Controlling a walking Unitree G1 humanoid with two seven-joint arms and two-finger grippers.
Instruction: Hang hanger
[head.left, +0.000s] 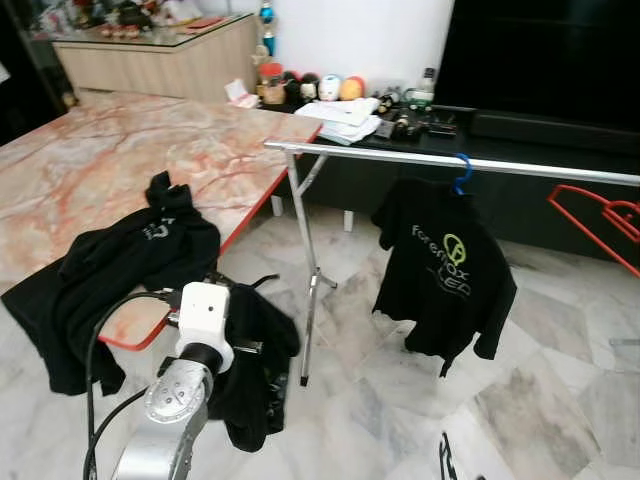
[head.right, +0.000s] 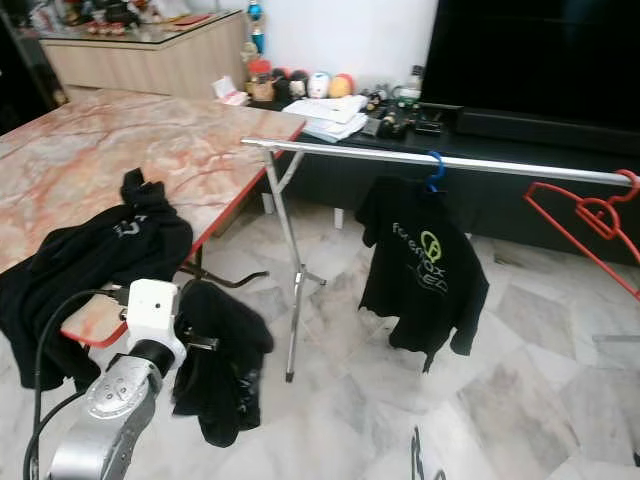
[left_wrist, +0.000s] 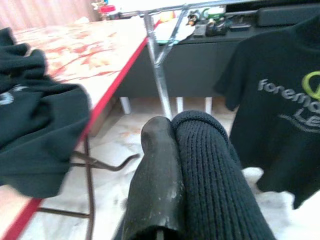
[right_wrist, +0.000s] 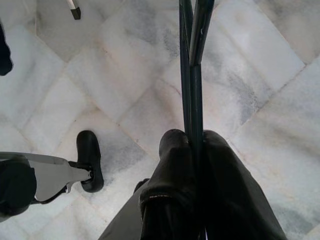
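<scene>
Left arm (head.left: 185, 385) sits nearest us, low and in front; its jaws are together on a black shirt (head.left: 250, 365) that droops limp beside the bench (head.left: 120, 160) edge; in the left wrist view we see the fingers (left_wrist: 155, 170) closed with dark ribbed cloth against them.

Right gripper (right_wrist: 192, 145) hangs over the marble floor (head.left: 540, 400), jaws clamped on a thin dark hanger (right_wrist: 192, 60), pinched on its narrow wire.

Handling, as we judge it: hanger is light, stiff, thin, likely to pivot in a pinch grip; hold near the hook's neck; shirt is soft, floppy, will snag.

Target is the rail (head.left: 450, 160); one shirt (head.left: 440, 270) already hangs there on a blue hook (head.left: 462, 172); red hanger (head.left: 600, 215) at the far right end; second shirt (head.left: 120, 270) heaped on the bench; rack leg (head.left: 312, 290) and bench corner crowd the approach.
</scene>
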